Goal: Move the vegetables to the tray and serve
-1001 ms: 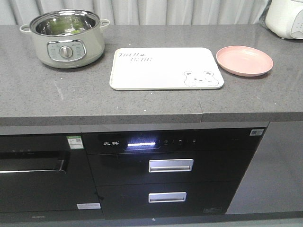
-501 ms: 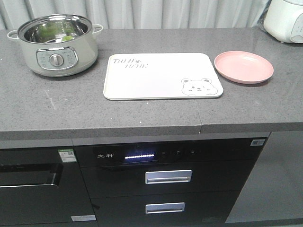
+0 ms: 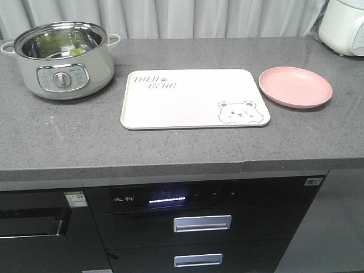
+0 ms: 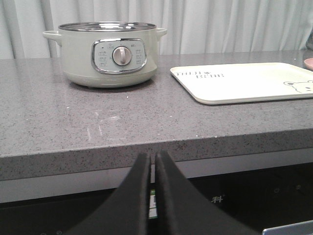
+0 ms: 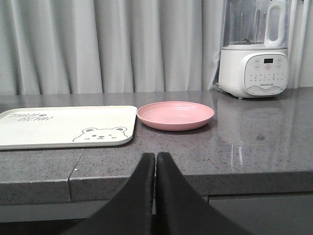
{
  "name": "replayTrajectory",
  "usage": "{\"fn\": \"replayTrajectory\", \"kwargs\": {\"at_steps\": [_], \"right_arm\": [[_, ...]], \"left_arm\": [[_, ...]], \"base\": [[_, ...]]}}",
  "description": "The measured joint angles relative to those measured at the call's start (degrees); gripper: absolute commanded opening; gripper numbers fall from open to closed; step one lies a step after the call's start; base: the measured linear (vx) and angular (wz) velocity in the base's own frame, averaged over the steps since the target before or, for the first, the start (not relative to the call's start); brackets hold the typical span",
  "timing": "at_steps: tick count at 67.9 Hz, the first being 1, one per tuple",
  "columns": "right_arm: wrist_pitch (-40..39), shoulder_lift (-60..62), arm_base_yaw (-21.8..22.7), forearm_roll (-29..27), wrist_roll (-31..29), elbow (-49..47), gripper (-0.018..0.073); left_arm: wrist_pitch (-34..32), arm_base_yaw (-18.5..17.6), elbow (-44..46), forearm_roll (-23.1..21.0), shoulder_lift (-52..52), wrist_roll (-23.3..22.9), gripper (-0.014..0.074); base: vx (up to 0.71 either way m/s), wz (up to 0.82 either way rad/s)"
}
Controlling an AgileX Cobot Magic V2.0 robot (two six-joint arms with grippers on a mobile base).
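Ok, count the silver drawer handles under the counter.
2. The upper drawer handle sits just below the lit control panel; the lower drawer handle is directly beneath it, near the picture's bottom edge. Any lower ones would be out of frame.

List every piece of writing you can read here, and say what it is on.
Looks like "THIJI BCHI": grey stylised lettering on the tray, best seen from the front view.
Pot: labels around the dial, too small to read.
Blender: display and button labels, too small to read.
Control panel under the counter: two pale characters, blurred.
Green sticker on the left appliance: too small to read.
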State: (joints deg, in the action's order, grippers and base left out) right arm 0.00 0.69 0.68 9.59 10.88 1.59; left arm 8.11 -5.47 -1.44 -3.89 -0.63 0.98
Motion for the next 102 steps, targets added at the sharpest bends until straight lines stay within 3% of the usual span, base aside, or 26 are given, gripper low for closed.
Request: {"fn": "replayTrajectory", "kwargs": {"at_steps": [102], "right_arm": [[0.0,0.0,0.0,0.0,0.0,0.0,-0.0003]], "left_arm": [[0.0,0.0,0.0,0.0,0.0,0.0,-0.0006]], "base": [[0.07,0.01]]}}
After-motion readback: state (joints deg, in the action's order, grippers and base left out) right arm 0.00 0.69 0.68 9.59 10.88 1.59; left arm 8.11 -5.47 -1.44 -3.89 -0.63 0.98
